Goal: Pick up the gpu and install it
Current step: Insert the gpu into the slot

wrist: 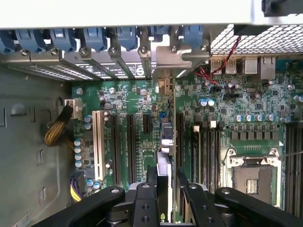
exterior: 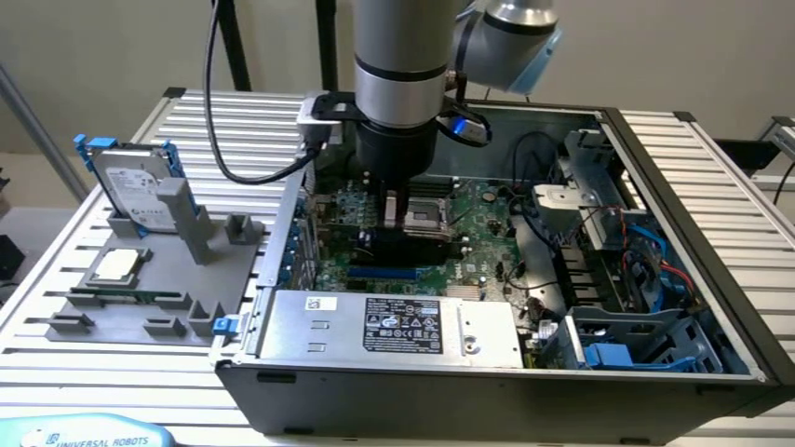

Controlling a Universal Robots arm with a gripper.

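Observation:
Inside the open computer case [exterior: 695, 186], my gripper [exterior: 400, 223] reaches straight down over the large green motherboard [exterior: 478, 214]. In the wrist view the gpu [wrist: 165, 142] appears edge-on as a thin upright card. It runs from between my black fingers [wrist: 151, 177] toward the case's rear wall, and its metal bracket [wrist: 189, 54] lies against the slot openings there. The card's lower edge lines up with an expansion slot on the motherboard [wrist: 137, 104]. My gripper [wrist: 165, 178] is shut on the gpu, one finger on each face.
Empty black expansion slots [wrist: 116, 146] and a white slot [wrist: 98, 144] lie beside the card, with the CPU socket [wrist: 251, 177] on its other side. Yellow cables [wrist: 59, 127] hang near the case wall. The power supply [exterior: 391, 326] lies on the near side of the case. A hard drive [exterior: 130, 186] stands on the grey fixture outside.

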